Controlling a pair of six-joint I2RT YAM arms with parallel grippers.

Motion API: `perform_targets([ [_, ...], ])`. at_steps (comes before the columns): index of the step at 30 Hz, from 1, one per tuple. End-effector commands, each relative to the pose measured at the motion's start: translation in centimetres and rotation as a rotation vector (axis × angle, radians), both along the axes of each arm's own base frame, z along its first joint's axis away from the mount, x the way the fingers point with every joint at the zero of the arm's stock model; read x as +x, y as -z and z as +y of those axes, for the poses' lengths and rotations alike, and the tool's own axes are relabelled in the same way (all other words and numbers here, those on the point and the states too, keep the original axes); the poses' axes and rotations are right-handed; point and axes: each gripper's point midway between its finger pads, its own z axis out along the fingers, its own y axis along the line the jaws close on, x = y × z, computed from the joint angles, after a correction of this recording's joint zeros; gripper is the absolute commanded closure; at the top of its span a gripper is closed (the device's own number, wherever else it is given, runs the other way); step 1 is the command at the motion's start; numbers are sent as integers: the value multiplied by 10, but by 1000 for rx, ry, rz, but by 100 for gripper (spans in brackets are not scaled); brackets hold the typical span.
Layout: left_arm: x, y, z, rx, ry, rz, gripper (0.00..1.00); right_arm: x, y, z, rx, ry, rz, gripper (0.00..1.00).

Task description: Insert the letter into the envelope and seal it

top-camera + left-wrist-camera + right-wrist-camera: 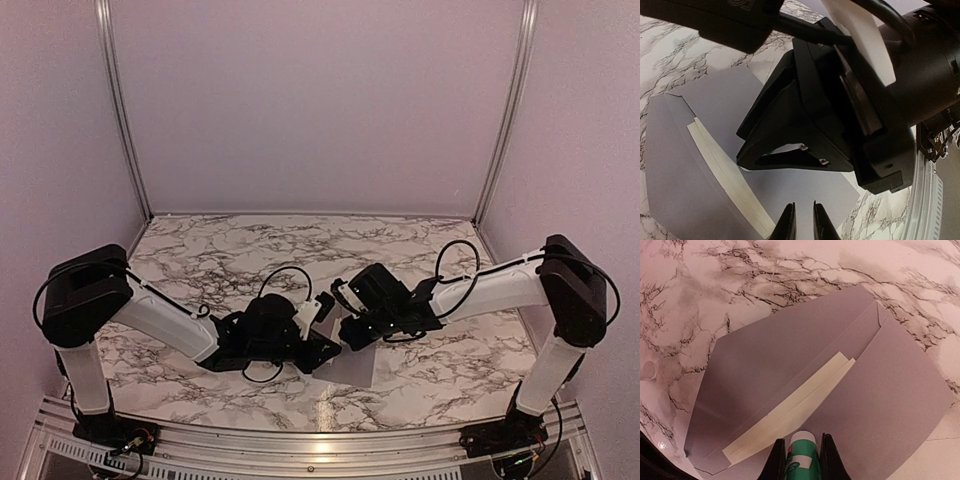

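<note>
Marble table (715,280): letter (790,410) in envelope (880,405); right claw (803,444) clamps tube (802,460), left claw (804,212) nearly together.

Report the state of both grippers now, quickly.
Left gripper: almost closed, a thin gap left, nothing seen between the fingers.
Right gripper: closed on the green-white tube.
</note>
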Motion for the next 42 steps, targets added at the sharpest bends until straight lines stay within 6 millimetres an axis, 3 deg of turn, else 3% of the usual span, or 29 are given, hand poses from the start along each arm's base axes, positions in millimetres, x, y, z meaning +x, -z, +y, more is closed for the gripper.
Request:
perform_targets([
  [1, 1, -3, -18, -37, 6, -10, 86, 2, 5, 3, -35, 5, 8, 100],
  [9, 10, 27, -17, 29, -53, -22, 88, 2, 15, 5, -58, -6, 30, 100],
  [17, 29, 47, 11, 114, -207, -83, 91, 3, 14, 6, -60, -4, 32, 100],
  [24, 15, 65, 9, 145, -134, -56, 89, 11, 1, 15, -42, -5, 5, 100],
  [30, 6, 78, 13, 184, -111, -48, 89, 18, 1, 16, -50, -1, 1, 100],
  [42, 1, 86, 19, 228, -123, -65, 90, 52, 1, 16, -40, 38, -36, 100],
])
